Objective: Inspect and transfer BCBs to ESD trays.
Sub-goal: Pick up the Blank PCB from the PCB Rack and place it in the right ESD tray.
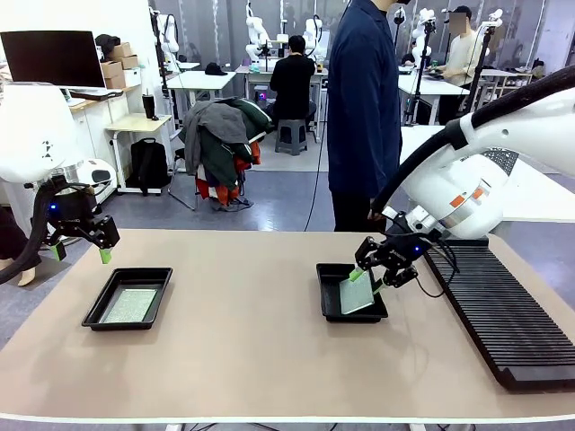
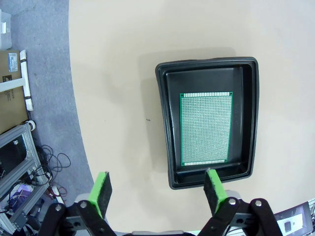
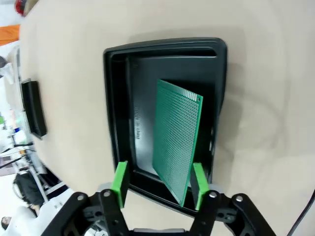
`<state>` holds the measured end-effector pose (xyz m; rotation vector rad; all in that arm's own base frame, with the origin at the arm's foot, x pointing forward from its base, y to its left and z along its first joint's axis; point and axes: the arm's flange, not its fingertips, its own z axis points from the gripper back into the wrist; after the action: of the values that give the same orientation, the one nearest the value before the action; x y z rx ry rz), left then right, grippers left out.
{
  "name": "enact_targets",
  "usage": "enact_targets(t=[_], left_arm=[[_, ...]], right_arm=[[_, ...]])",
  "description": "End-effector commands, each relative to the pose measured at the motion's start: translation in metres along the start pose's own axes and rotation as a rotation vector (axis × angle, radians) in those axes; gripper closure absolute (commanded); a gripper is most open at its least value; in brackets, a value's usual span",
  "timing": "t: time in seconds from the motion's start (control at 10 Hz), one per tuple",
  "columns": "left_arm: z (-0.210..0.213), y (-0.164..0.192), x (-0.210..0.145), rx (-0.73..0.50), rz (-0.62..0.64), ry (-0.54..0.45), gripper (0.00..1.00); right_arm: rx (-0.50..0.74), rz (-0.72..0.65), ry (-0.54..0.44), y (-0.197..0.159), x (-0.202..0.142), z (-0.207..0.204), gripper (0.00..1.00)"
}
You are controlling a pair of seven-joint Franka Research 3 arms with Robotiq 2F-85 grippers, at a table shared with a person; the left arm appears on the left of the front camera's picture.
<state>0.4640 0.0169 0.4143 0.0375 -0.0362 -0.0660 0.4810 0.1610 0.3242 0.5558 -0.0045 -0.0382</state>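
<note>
Could end badly at centre right of the front view: board [image 1: 358, 294] leaning in the black tray [image 1: 351, 293], one long edge propped on the tray wall, near end between the green pads [image 3: 121, 183] of the right tool [image 1: 375, 276]. Pads parted a little wider than the board; cannot tell whether either pad touches it. Might snag and flip the board out onto the surface [image 1: 252, 350] if lifted crookedly, or leave it tilted instead of flat.

Lower left of the front view: second board [image 1: 130, 305] flat on the floor of the other tray [image 1: 128, 298], nothing wrong there. Left tool [image 1: 83, 253] spread wide, holding nothing, hanging above and to the left of that tray.

Easy to make out: lower edge of the leaning board, in plain sight in the right wrist view. Ribbed rack [image 1: 503, 314] cut off at the right edge.
</note>
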Motion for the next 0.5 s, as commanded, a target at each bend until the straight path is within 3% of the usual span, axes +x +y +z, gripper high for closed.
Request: enact_targets(t=[0.0,0.4], left_arm=[[-0.001,0.001,0.000,0.000,0.002,-0.005,0.00],[-0.001,0.001,0.000,0.000,0.002,-0.005,0.00]], right_arm=[[-0.156,0.001,0.009,0.027,0.005,0.011,0.23],[-0.399,-0.006,0.024,0.056,0.000,0.029,0.02]])
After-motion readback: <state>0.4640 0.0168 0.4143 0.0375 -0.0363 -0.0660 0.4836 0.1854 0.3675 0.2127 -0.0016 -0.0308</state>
